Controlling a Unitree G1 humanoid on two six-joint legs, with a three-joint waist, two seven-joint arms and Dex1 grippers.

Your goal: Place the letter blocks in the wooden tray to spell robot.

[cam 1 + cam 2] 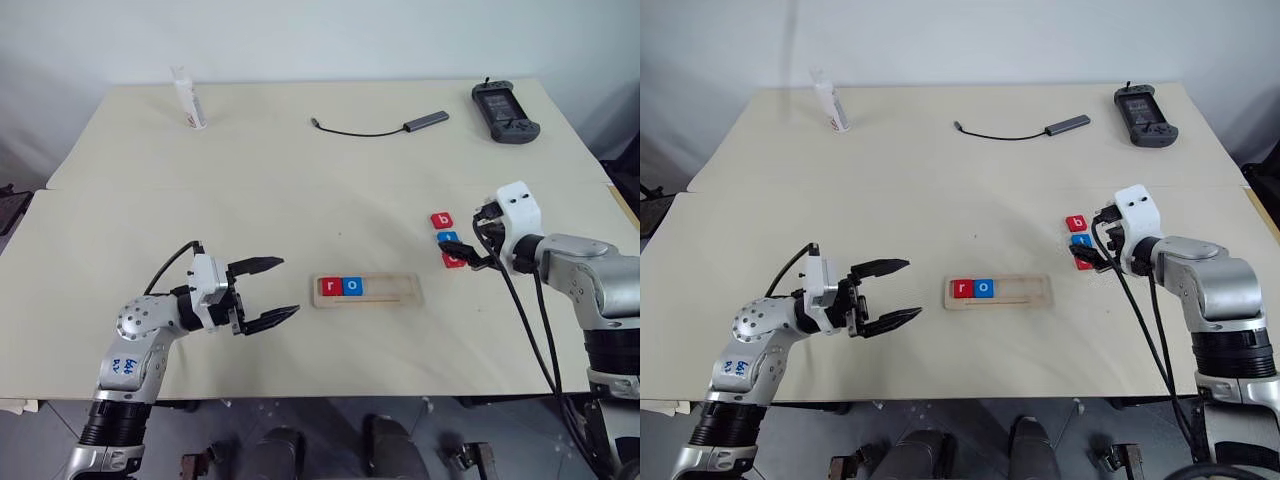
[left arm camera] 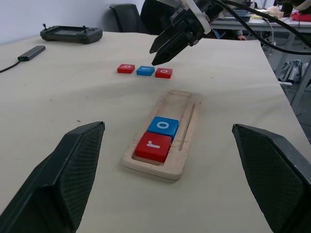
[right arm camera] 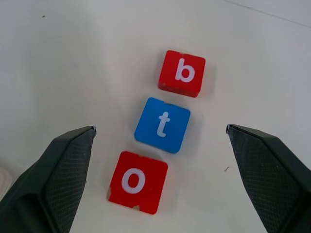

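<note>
The table (image 1: 300, 200) carries the wooden tray (image 1: 400, 297) near its front edge, with a red r block (image 1: 331, 286) and blue o block (image 1: 353, 286) at its left end. The left gripper (image 1: 275, 290) hovers left of it, jaws apart, empty. The right gripper (image 2: 163, 48), jaws wide, hangs above the loose b (image 3: 182, 73), t (image 3: 162, 124) and o (image 3: 138, 181) tiles.

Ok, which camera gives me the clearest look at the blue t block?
The right wrist view: the blue t block sits centred between the open right gripper fingers, letter readable. The left wrist view shows it small and distant, between two red blocks. In the head views the gripper partly hides it.
</note>
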